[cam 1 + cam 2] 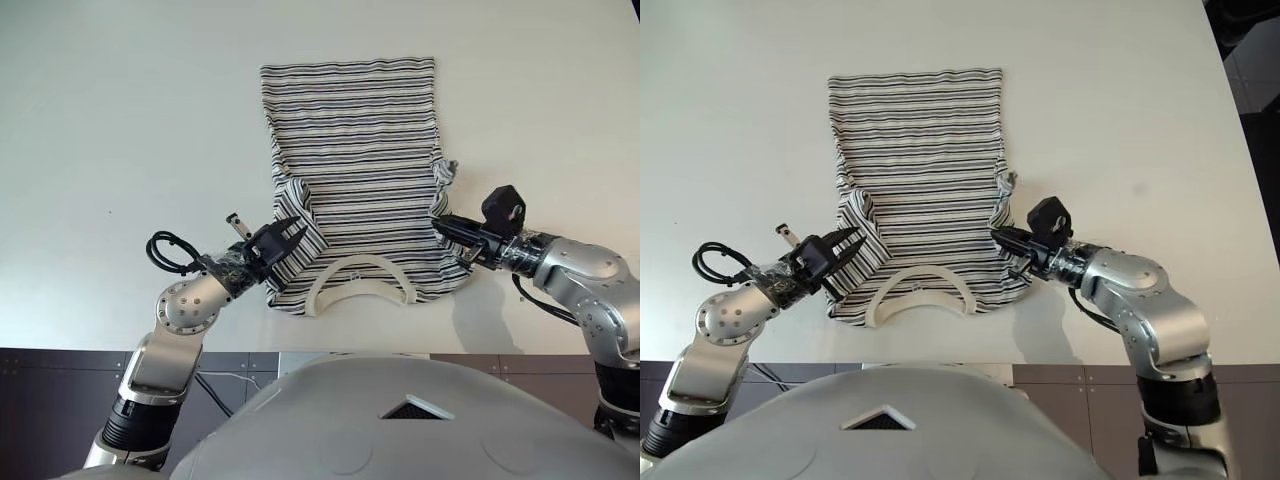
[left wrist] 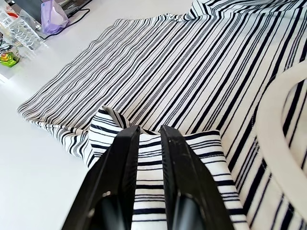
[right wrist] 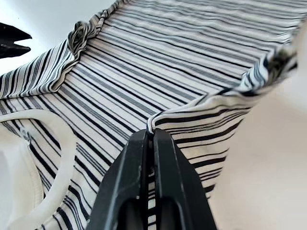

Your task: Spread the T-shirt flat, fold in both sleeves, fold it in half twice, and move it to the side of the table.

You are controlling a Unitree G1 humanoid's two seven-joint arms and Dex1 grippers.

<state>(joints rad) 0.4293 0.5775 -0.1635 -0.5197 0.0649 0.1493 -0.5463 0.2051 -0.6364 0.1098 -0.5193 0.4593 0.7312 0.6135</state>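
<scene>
Squarely between left hand and right hand, T-shirt, gripped at the right side only.

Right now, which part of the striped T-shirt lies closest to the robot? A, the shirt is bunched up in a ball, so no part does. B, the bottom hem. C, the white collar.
C: the T-shirt lies spread on the table, with its white collar at the near edge by the robot and its straight hem at the far end.
</scene>
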